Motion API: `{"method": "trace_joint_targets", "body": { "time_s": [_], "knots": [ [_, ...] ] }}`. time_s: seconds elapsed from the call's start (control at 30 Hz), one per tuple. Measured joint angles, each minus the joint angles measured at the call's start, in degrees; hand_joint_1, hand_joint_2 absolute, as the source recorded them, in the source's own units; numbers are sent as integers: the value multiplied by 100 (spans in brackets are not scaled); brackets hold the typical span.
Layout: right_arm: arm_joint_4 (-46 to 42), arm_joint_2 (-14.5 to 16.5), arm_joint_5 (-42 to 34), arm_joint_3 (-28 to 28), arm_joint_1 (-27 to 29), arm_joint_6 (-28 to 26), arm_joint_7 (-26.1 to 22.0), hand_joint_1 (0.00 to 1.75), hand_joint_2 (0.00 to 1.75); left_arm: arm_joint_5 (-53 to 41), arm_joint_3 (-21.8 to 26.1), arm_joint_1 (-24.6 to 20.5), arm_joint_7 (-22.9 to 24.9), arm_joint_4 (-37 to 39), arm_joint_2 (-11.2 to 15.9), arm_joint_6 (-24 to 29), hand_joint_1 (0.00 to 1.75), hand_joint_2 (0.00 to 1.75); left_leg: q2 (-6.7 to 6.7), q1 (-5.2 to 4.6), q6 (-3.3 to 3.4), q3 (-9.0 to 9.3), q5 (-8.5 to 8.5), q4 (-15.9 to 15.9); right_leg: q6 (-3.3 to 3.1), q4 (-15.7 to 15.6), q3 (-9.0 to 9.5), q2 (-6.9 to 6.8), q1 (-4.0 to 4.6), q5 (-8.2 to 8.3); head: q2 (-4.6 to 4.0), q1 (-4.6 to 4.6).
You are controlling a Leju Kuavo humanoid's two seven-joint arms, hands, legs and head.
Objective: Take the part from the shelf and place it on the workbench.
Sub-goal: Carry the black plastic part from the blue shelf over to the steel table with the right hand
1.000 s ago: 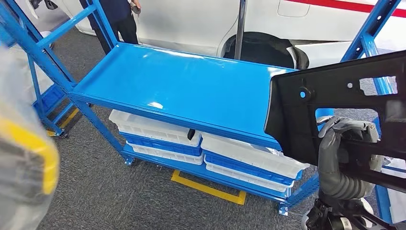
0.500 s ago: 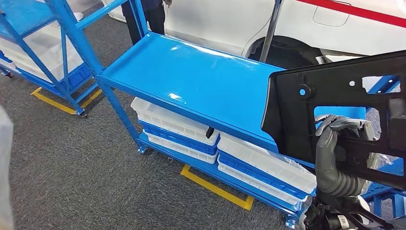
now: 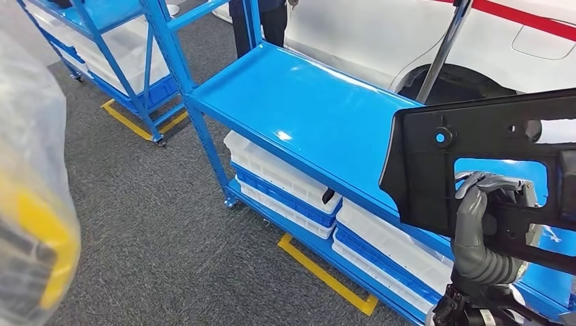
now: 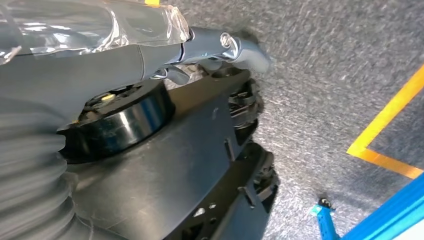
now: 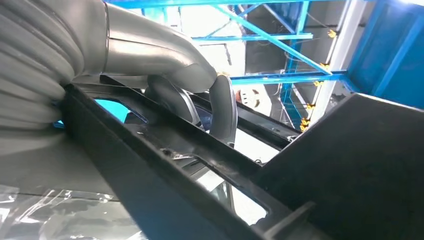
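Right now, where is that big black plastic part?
In the head view the black part is at the right, held up by the right robot hand in front of the blue shelf.

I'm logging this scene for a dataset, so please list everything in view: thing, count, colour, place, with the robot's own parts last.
Part: one, black plastic, held up in front of the rack, right of the head view.
Rack: one, blue, top shelf bare, ahead of the robot.
Trays: several, white and blue, stacked on the rack's lower shelf.
Second rack: one, blue, far left.
Floor tape: yellow lines on grey carpet.
Car: one, white with a red stripe, behind the rack.
Person: one, dark trousers, beside the car.
Right hand: grey, grips the part.
Left hand: grey, hangs over the carpet.
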Motion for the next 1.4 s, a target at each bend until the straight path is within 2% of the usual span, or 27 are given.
{"method": "trace_joint_targets", "body": {
  "time_s": [0.03, 0.1, 0.17, 0.2, 0.23, 0.33, 0.4, 0.47, 0.53, 0.6, 0.63, 0.67, 0.7, 0.73, 0.77, 0.83, 0.9, 0.97, 1.03, 1.1, 1.17, 1.2, 1.23, 1.27, 1.33, 1.37, 1.4],
  "knots": [
    [7, 16, -64, -21, 31, 2, -66, 175, 175, -1, -1, 4, 1, 1, 3, 4, 0, 175, 151, -6, -33, -91, -101, 182, -37, -12, 16, -84, -6, 3, -1, -12],
    [21, 43, -171, -57, 105, 19, -169, 175, 175, -1, -1, -9, -3, 1, 6, 10, 0, 175, 477, 6, -95, -448, -438, 905, -88, -19, 44, -256, 13, -16, -1, -39],
    [45, 66, -245, -81, 160, 51, -234, 175, 175, -5, 0, -30, -7, 1, 7, 19, 0, 175, 569, 42, -131, -811, -660, 1602, -104, -18, 63, -427, 36, -40, -1, -45],
    [58, 77, -269, -85, 172, 67, -252, 175, 175, -8, 0, -30, -5, 1, 8, 23, 0, 175, 582, 51, -135, -851, -631, 1668, -104, -18, 76, -498, 40, -53, -1, -45],
    [70, 90, -281, -87, 178, 79, -263, 175, 175, -11, 0, -23, 0, 1, 10, 27, 0, 175, 600, 52, -127, -757, -500, 1478, -100, -18, 94, -566, 43, -69, -1, -45],
    [92, 133, -296, -99, 187, 91, -299, 175, 175, -9, -2, -8, 13, 0, 14, 35, 0, 175, 854, -10, -27, -108, -28, 243, -55, -21, 173, -733, 63, -132, -1, -45],
    [105, 159, -312, -108, 207, 94, -336, 175, 175, -2, -2, -16, 37, -1, 14, 47, 0, 175, 925, -65, 33, 32, 11, -55, -7, -29, 202, -821, 80, -168, -1, -42],
    [127, 182, -334, -113, 233, 97, -365, 175, 175, 4, -3, 8, 69, 1, 14, 75, 0, 175, 810, -55, 78, 47, 23, -89, 47, -52, 240, -874, 83, -198, -1, -40],
    [147, 201, -346, -123, 256, 98, -385, 175, 175, 18, -2, 38, 89, 1, 23, 105, 0, 175, 703, -15, 131, 115, 52, -170, 94, 118, 201, -711, 72, -340, 0, -30],
    [171, 214, -349, -134, 283, 98, -398, 175, 175, 39, -1, 40, 109, 1, 35, 131, 0, 175, 590, 6, 170, 154, 62, -205, 121, 773, -114, -447, 58, -681, -1, -14],
    [187, 221, -349, -137, 303, 97, -403, 175, 175, 55, 0, 39, 123, 1, 38, 149, 0, 175, 526, 7, 180, 153, 59, -204, 131, 1186, -338, -378, 56, -848, -1, -9],
    [204, 227, -350, -139, 322, 96, -403, 175, 175, 78, 0, 48, 137, 1, 38, 174, 0, 175, 454, 9, 184, 153, 56, -203, 141, 1495, -519, -351, 55, -933, -1, -6],
    [220, 233, -350, -140, 336, 95, -403, 175, 175, 103, 0, 63, 148, 1, 39, 207, 0, 175, 379, 14, 183, 154, 54, -199, 151, 1603, -609, -342, 50, -899, -1, -5],
    [232, 237, -348, -140, 345, 95, -403, 175, 175, 128, 0, 80, 156, 1, 42, 251, 0, 175, 299, 24, 176, 161, 50, -194, 163, 1447, -570, -329, 39, -734, -1, -5],
    [239, 240, -346, -140, 349, 95, -399, 175, 175, 151, 1, 95, 157, 1, 44, 298, 0, 175, 218, 36, 161, 170, 41, -181, 181, 1091, -428, -279, 17, -494, -1, -5],
    [253, 246, -344, -140, 357, 94, -378, 175, 175, 224, 8, 105, 112, 1, 53, 384, 0, 175, 63, 47, 106, 156, 12, -124, 205, 312, -89, -3, -47, -127, -1, -4],
    [271, 251, -340, -139, 374, 89, -344, 175, 175, 349, 32, 108, -9, 1, 61, 424, 0, 175, -69, 48, 37, 105, 6, -85, 158, 24, 38, 157, -58, -70, 0, -6],
    [282, 257, -335, -138, 386, 83, -324, 175, 175, 472, 80, 133, -133, 1, 74, 427, 0, 175, -134, 67, -18, 68, 16, -80, 66, 10, 46, 32, -31, -70, -1, -10],
    [283, 263, -335, -138, 403, 77, -312, 175, 175, 578, 135, 147, -209, 1, 87, 428, 0, 175, 123, 58, -71, -47, -115, 160, -16, -2, 74, -113, -28, -69, -1, -30],
    [284, 269, -335, -138, 451, 71, -299, 175, 175, 632, 185, 124, -242, 1, 91, 433, 0, 175, 470, 48, -117, -381, -440, 854, -71, -8, 106, -273, -10, -90, -1, -52],
    [284, 274, -317, -138, 499, 63, -291, 175, 175, 605, 226, 106, -208, 1, 91, 453, 0, 175, 571, 63, -130, -758, -687, 1585, -93, -7, 135, -439, 19, -120, -1, -56],
    [284, 276, -303, -137, 513, 60, -287, 175, 175, 575, 240, 108, -171, 1, 92, 470, 0, 175, 583, 64, -120, -821, -673, 1691, -96, -7, 153, -514, 30, -138, -1, -56],
    [284, 279, -286, -137, 523, 58, -281, 175, 175, 537, 248, 112, -119, 1, 93, 491, 0, 175, 596, 59, -98, -760, -556, 1556, -97, -7, 177, -583, 39, -157, -1, -56],
    [283, 282, -268, -135, 528, 57, -272, 175, 175, 488, 252, 113, -54, 1, 96, 516, 0, 175, 645, 41, -60, -572, -357, 1178, -94, -7, 208, -648, 47, -180, -1, -56],
    [282, 290, -243, -134, 535, 58, -254, 175, 175, 379, 252, 97, 79, 1, 107, 575, 0, 175, 867, -44, 42, -146, -57, 332, -70, -13, 266, -764, 67, -229, -1, -55],
    [283, 295, -234, -133, 536, 59, -248, 175, 175, 337, 252, 86, 132, 1, 113, 601, 0, 175, 947, -86, 82, -23, 6, 74, -48, -16, 284, -813, 75, -252, -1, -55],
    [284, 301, -233, -129, 538, 60, -244, 175, 175, 314, 251, 82, 164, 1, 117, 618, 0, 175, 978, -122, 107, 13, -1, -22, -23, -24, 296, -859, 81, -271, -1, -54]
  ]
}}
